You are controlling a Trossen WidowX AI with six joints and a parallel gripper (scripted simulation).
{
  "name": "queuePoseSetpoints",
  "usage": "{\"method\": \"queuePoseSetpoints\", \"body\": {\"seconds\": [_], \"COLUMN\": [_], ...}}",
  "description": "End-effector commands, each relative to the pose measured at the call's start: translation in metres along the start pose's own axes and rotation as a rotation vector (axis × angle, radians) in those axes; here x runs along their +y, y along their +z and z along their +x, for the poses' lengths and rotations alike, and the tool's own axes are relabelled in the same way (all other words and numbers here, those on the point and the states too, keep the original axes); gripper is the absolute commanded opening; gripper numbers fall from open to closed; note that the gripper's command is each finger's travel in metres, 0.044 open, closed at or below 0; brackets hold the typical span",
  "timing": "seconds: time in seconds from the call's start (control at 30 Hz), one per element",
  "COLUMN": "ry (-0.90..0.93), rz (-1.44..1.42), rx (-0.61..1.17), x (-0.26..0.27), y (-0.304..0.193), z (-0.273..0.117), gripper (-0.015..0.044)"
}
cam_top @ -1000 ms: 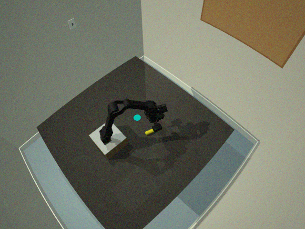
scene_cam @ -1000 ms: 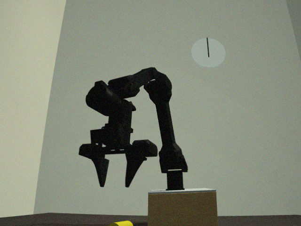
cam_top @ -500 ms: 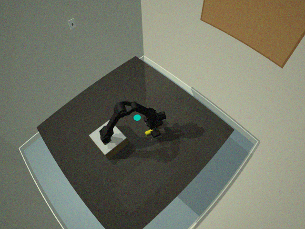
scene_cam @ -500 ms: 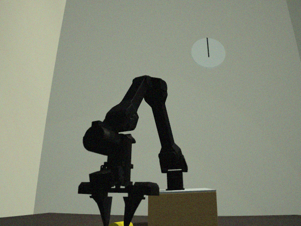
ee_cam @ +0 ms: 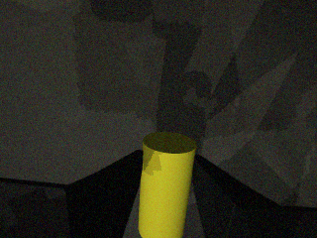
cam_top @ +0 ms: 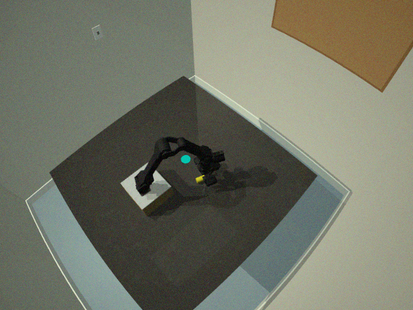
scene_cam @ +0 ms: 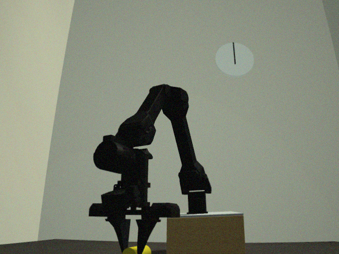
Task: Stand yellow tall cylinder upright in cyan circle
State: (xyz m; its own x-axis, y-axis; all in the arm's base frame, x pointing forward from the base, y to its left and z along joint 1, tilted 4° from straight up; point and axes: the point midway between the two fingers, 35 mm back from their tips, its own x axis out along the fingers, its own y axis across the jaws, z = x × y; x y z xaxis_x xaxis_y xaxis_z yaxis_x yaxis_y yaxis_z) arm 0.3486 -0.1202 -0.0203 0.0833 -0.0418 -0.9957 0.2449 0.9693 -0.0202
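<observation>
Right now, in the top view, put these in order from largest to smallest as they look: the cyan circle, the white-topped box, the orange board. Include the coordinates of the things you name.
1. Board [cam_top: 346, 36]
2. Box [cam_top: 133, 183] [scene_cam: 205, 235]
3. Circle [cam_top: 185, 159]

The board runs past the picture's edge, yet its visible part alone looks largest.
</observation>
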Motion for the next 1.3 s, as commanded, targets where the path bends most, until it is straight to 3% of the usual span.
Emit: {"method": "queuePoseSetpoints", "body": {"seconds": [0.0, 0.87, 1.27], "ry": [0.001, 0.001, 0.002], "rz": [-0.004, -0.004, -0.174], "rx": [-0.018, -0.018, -0.017], "x": [0.0, 0.0, 0.022], "y": [0.005, 0.001, -0.001], "z": [-0.018, -0.101, -0.105], "gripper": [0.0105, 0.0105, 0.0105]}}
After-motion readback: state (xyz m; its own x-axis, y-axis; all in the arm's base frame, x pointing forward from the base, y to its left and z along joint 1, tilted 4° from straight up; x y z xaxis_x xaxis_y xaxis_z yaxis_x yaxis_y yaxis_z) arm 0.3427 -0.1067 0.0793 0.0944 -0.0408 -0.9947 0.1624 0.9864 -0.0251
